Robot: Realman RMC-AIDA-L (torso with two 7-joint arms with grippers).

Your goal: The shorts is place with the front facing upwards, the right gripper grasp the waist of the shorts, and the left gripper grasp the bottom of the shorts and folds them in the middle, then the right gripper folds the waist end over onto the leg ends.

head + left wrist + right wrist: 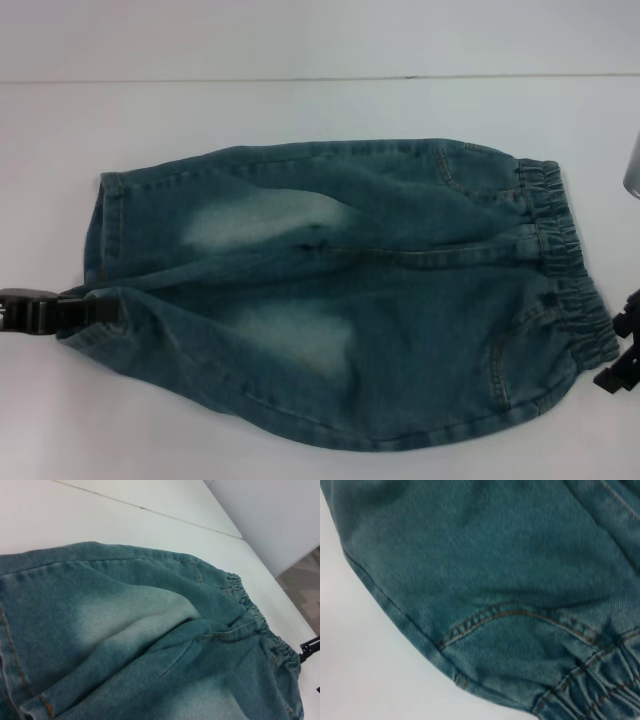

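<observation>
Head view: shorts [340, 300] flat mid-table [300, 40], left gripper [70, 312] clamped on hem at nine o'clock, right gripper [622, 365] beside waistband [570, 260] at four o'clock, jaws unreadable; wrist views: mostly denim.

**Q:** what kind of room am I driving this rig in?

**A:** Looks like a lab or test room to me: plain white table [320, 50], bare pale wall [280, 515], grey patterned floor [305, 575] off the table's edge.
</observation>
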